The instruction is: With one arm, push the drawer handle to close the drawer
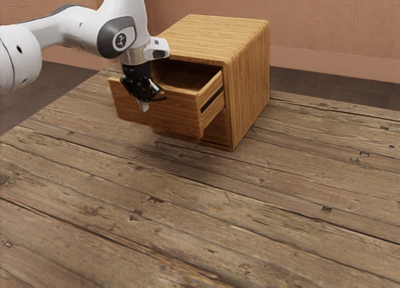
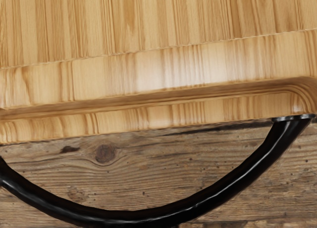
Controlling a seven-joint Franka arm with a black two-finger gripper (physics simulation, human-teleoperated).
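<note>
In the exterior view, my gripper (image 1: 144,105) points down at the outer face of the pulled-out drawer (image 1: 178,118). A bit of the black handle (image 1: 160,99) shows beside the gripper, which hides the rest; whether they touch, I cannot tell. The drawer projects from the wooden cabinet (image 1: 250,82), its hollow inside visible from above. Seen from my hand, the handle (image 2: 233,187) is a glossy black arc curving out from the light wooden drawer front (image 2: 163,69).
Around the cabinet spreads a tabletop of weathered planks (image 1: 200,219). Pinkish-brown walls (image 1: 337,25) rise behind it. My arm reaches in over the drawer from the exterior view's upper left.
</note>
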